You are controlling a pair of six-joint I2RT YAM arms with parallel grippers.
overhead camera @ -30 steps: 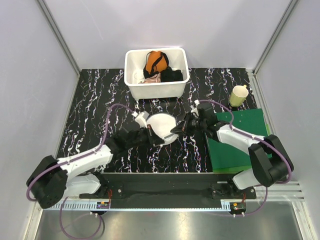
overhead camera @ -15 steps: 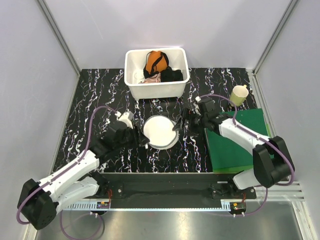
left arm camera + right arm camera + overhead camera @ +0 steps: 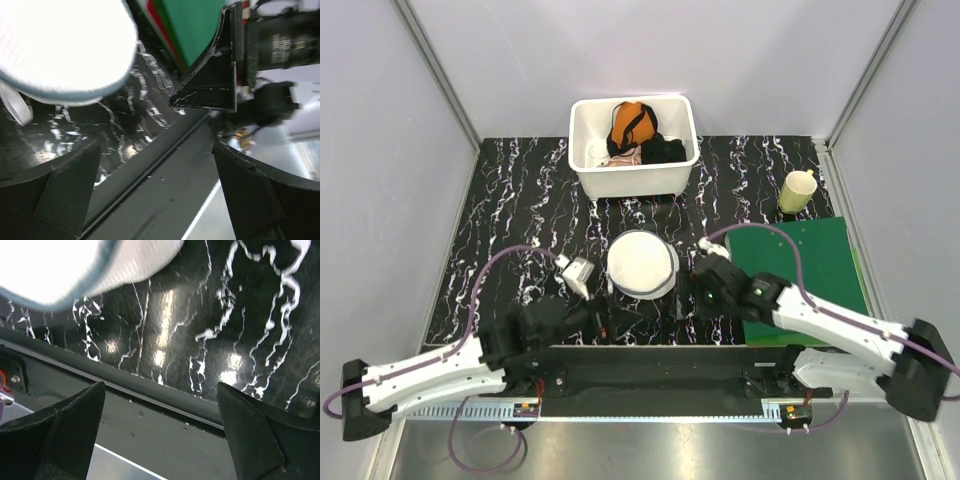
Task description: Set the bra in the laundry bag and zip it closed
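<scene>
Visibly, the tub (image 3: 630, 182) behind the laundry bag (image 3: 642, 264) holds an orange garment (image 3: 630, 122).

tub (image 3: 633, 181) behind laundry bag (image 3: 642, 265), mug (image 3: 798, 190) right

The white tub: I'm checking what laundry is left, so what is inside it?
Inside the white tub lie an orange garment with black straps, a black garment beside it, and some pale fabric. Whatever lies beneath these is covered.

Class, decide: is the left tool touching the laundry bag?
Apart. The left wrist view shows bare marbled table between the left tool and the laundry bag.
</scene>
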